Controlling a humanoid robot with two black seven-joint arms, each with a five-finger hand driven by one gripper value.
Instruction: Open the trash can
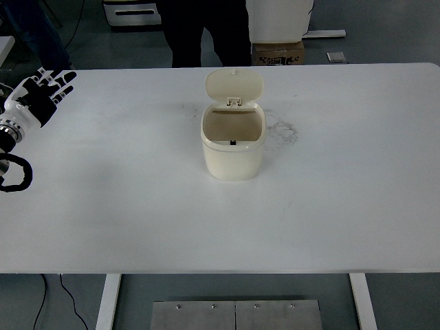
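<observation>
1. The table (137, 220) is the biggest thing: a wide white top, smooth and matte, with rounded far corners. It has faint grey smudges (283, 130) just at 3 o'clock of the can.
2. A person in dark trousers (206, 31) stands behind the far edge, at 12 o'clock from the can.
3. The trash can (233, 155) stands near the middle of the table, a little toward the far side. It is cream plastic, glossy, a rounded square tub that gets narrower to the bottom. Its inside looks brownish.
4. The lid (234, 86) is already open. It stands upright on its hinge at the 12 o'clock side of the rim, a flat rounded plate.
5. The left hand (40, 96) lies at 9 o'clock, well apart from the can, near the table's left edge. It is white and black; the fingers are stretched out flat and hold nothing.
6. A cardboard box (278, 53) sits on the floor beyond the table, at 1 o'clock.
</observation>
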